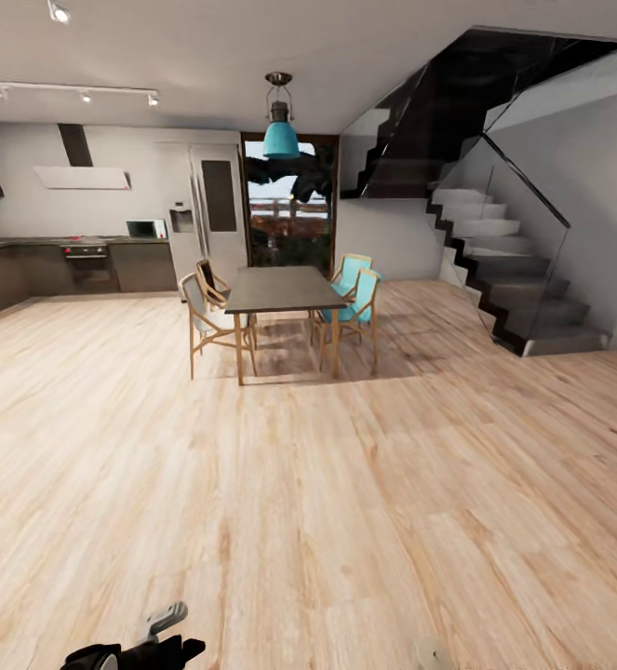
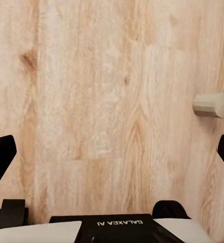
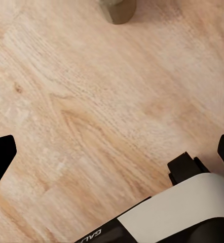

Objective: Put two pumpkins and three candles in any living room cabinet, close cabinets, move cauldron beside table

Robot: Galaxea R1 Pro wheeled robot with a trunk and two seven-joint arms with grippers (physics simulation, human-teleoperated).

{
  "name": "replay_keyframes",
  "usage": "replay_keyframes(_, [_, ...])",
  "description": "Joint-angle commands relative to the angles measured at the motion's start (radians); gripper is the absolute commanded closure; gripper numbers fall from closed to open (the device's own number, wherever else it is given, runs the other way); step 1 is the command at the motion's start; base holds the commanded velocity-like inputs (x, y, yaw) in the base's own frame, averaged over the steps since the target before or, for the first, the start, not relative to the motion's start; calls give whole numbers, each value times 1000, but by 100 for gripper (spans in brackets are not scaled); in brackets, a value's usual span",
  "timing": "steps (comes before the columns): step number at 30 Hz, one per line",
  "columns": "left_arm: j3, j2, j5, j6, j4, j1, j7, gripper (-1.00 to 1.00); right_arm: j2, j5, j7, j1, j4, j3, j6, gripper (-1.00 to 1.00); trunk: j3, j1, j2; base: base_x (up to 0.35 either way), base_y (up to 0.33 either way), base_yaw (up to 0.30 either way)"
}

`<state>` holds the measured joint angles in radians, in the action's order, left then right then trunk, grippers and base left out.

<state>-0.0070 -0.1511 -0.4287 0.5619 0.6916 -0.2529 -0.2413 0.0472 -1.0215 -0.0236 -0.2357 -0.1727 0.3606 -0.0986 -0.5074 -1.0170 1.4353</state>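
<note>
One candle (image 1: pixel 432 654), a stubby beige cylinder, stands on the wood floor at the bottom edge of the head view, right of centre. The same kind of candle (image 2: pixel 211 105) shows beside my left gripper (image 2: pixel 112 154), whose black fingertips (image 2: pixel 0 157) stand far apart with nothing between them. A candle (image 3: pixel 117 9) with a darker band lies well beyond my right gripper (image 3: pixel 112 154), which is also open and empty. My left gripper (image 1: pixel 164 637) peeks in at the head view's bottom left. Pumpkins, cabinet, cauldron and the living-room table are out of view.
Ahead stands a dark dining table (image 1: pixel 285 288) with wooden and teal chairs (image 1: pixel 359 298). A kitchen run (image 1: pixel 75 265) lines the far left wall and a staircase (image 1: pixel 513 279) with glass railing rises at the right. Wide wood floor (image 1: pixel 299 484) lies between me and them.
</note>
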Motion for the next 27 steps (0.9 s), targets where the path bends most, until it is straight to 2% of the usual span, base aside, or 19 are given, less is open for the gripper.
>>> replay_keyframes(1, [-1, 0, -5, 6, 1, 0, 0, -100, 0, -9, -2, -1, -1, 8, -3, -100, -2, 0, 1, 143, -175, -292])
replay_keyframes(12, [-1, -1, -5, 6, 1, 0, 0, -100, 0, -9, -2, -1, -1, 9, -3, -100, -7, 0, 1, 148, -167, -292])
replay_keyframes(20, [0, -1, -5, 6, 0, 0, 0, -100, 0, -9, -2, -1, -1, 8, -3, -100, -11, 0, 1, 17, -13, -292])
replay_keyframes(27, [1, -1, -5, -3, 0, 0, 0, -100, 0, -9, -2, -1, 0, 8, -5, -100, -15, 0, 1, 201, 0, -291])
